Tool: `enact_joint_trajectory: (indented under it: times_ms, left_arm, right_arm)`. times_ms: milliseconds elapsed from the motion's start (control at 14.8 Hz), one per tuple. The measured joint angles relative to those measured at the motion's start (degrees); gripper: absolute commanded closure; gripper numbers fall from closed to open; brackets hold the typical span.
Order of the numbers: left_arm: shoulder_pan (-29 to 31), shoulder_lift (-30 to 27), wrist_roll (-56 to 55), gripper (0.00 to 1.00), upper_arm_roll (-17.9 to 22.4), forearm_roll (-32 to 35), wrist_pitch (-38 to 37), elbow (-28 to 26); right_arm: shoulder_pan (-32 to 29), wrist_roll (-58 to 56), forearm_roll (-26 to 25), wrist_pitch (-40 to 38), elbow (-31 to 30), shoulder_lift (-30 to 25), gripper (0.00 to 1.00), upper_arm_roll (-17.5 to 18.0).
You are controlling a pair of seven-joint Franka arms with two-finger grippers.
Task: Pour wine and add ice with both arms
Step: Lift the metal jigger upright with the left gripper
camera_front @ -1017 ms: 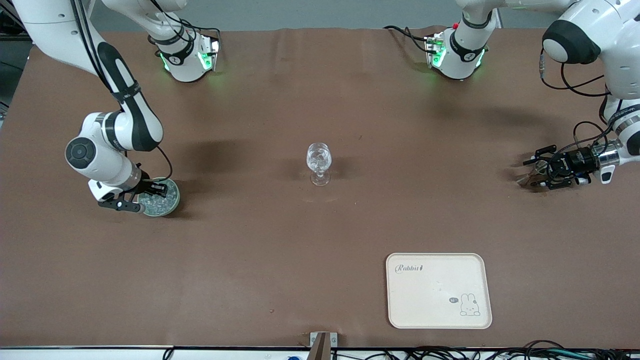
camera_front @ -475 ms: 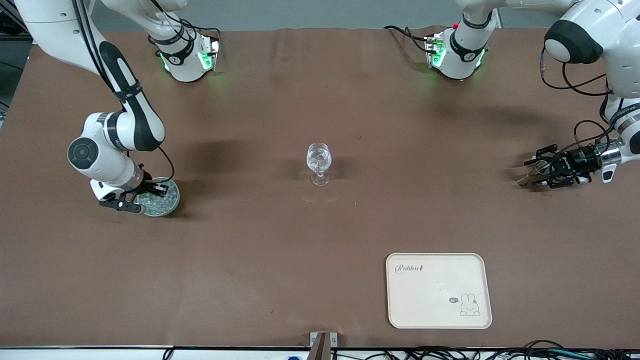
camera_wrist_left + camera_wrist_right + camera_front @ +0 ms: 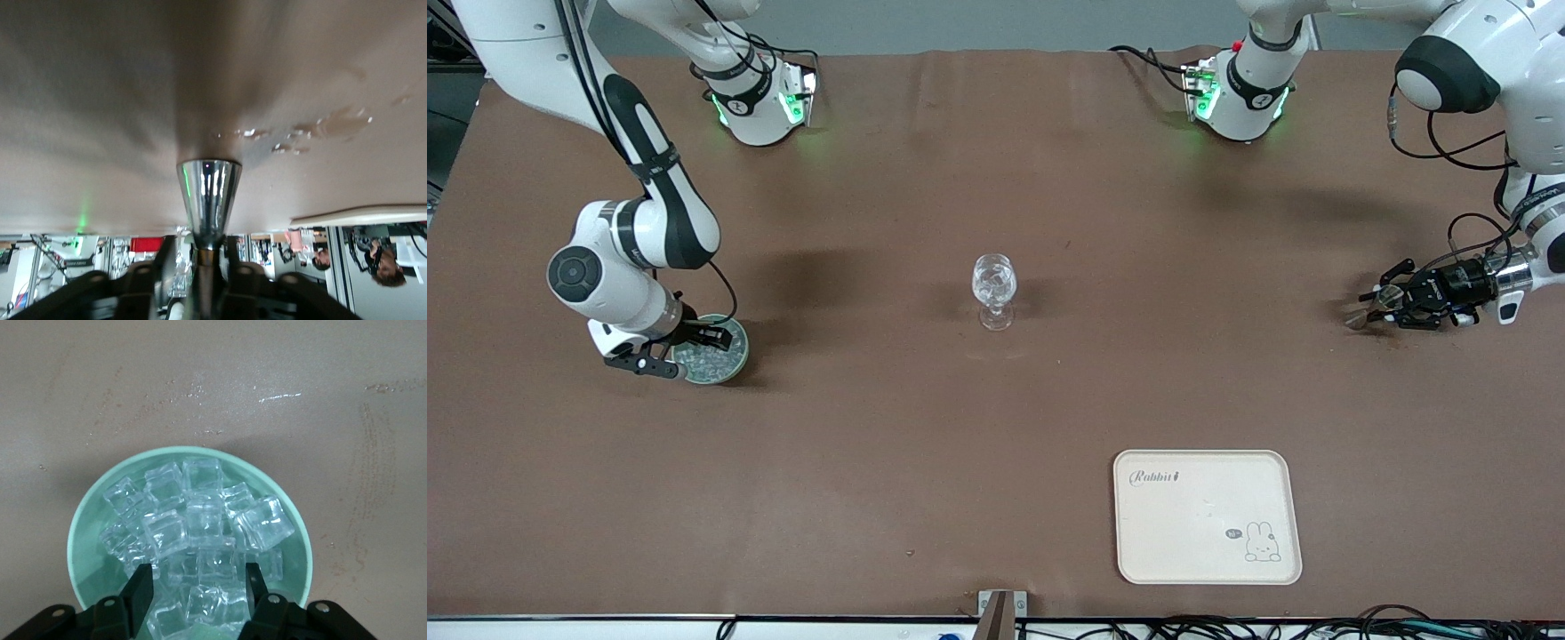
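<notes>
"Rabbit" lettering is showing on the cream rectangular tray (image 3: 1207, 516), nearer the front camera than the taller clear goblet (image 3: 994, 291). Left gripper (image 3: 200, 263) is closing on the tiny silver jigger; right gripper (image 3: 195, 587), fingers apart, is hovering over glassy ice cubes (image 3: 200, 533) in the pale green round dish (image 3: 83, 540).

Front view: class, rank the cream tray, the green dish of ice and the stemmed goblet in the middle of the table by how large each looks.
1. Cream tray, largest, though it also lies nearest the camera.
2. Green dish, partly covered by the right end effector.
3. Stemmed goblet, narrowest; its height nearly equals the dish's width.
</notes>
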Motion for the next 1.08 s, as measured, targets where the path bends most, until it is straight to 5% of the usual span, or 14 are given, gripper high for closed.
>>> enact_joint_trajectory:
  times_ms: [136, 610, 1085]
  left_arm:
    - [0.58, -0.01, 0.00, 1.00, 0.02, -0.01, -2.10, 0.16]
    - [-2.03, -5.51, -9.71, 1.00, -0.11, -0.12, -6.17, 1.78]
    - [-5.67, -16.94, -20.50, 1.00, -8.65, -0.11, -4.00, 1.52]
  right_arm:
    - [0.00, 0.00, -0.02, 0.02, -0.09, 0.00, 0.39, -0.01]
    - [-0.02, -0.02, -0.20, 0.51, -0.21, 0.13, 0.84, -0.03]
    - [-0.37, 0.01, -0.22, -1.60, 0.83, 0.18, 0.90, -0.17]
